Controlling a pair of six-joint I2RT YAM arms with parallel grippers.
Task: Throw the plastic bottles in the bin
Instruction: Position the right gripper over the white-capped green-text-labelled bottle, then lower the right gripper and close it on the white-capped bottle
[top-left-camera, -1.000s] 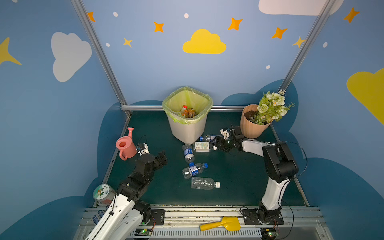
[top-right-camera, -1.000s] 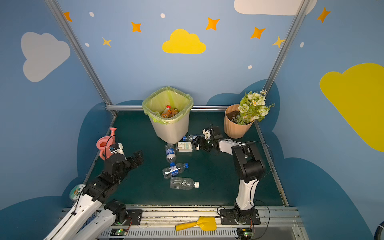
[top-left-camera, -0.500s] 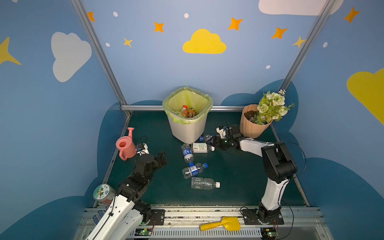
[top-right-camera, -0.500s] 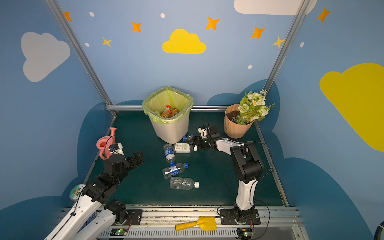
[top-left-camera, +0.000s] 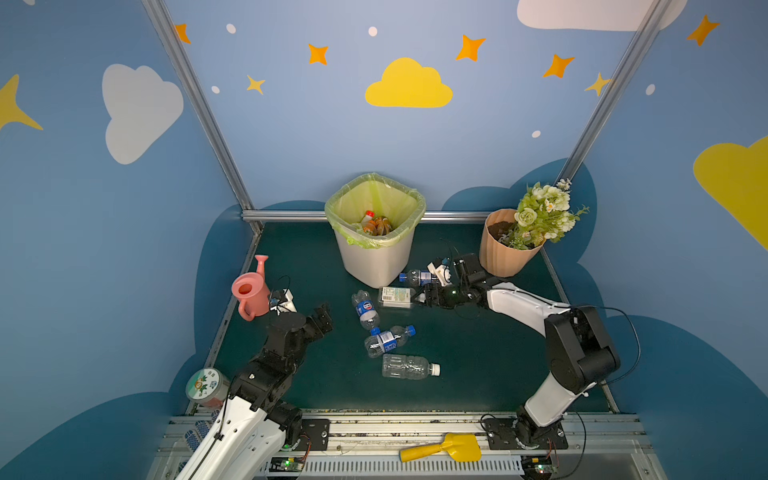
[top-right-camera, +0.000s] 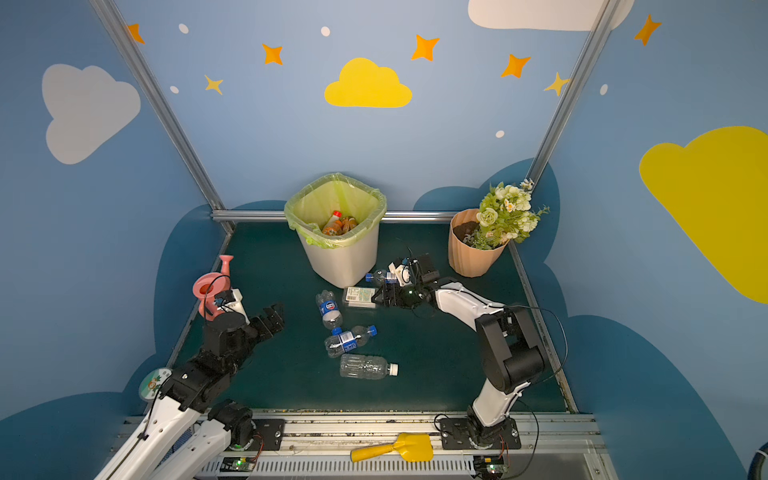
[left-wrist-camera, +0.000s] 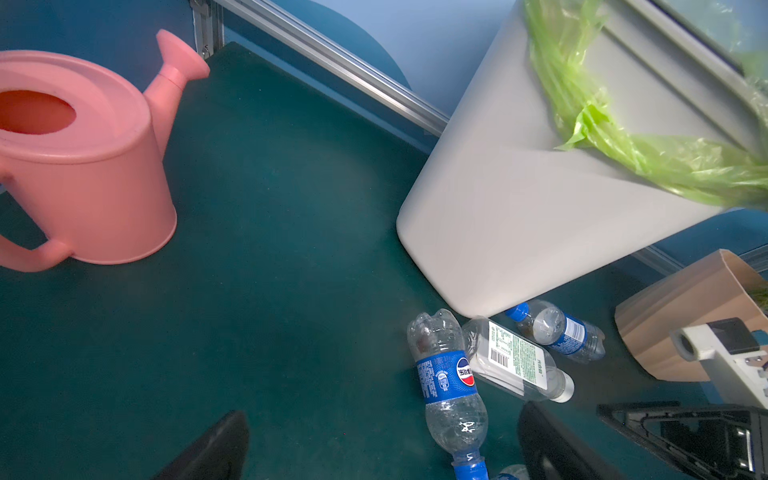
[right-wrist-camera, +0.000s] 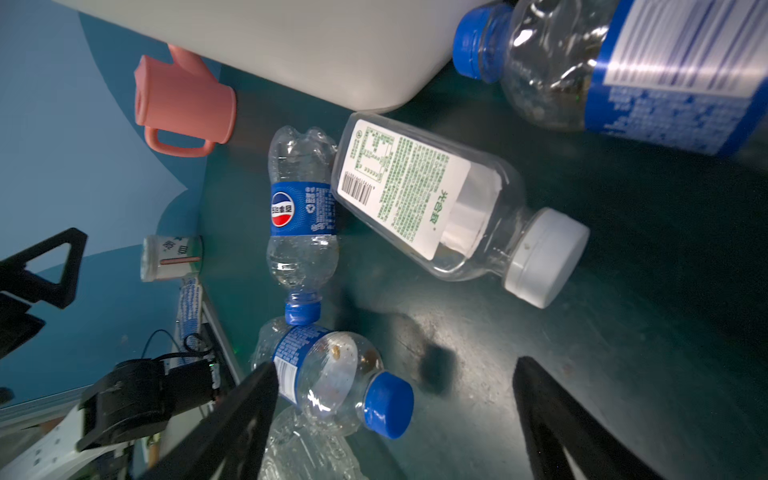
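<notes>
Leftward my right jaws edge, wide open, empty, nearing the white-capped bottle (top-left-camera: 395, 297) by the bin (top-left-camera: 374, 262); left jaws gape empty near the watering can (top-left-camera: 251, 297).

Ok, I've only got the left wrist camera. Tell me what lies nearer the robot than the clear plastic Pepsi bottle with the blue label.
Observer: Past the blue-capped clear bottle at its neck, a clear ribbed plastic bottle with a white cap lies on its side, closest to the robot.
Operator: Report the right claw.
Observer: The right claw is open, tips just short of the white cap of the flat clear plastic bottle with the white-and-green label.
Operator: Look inside the bin.
Observer: The off-white plastic bin holds several orange-labelled bottles.
</notes>
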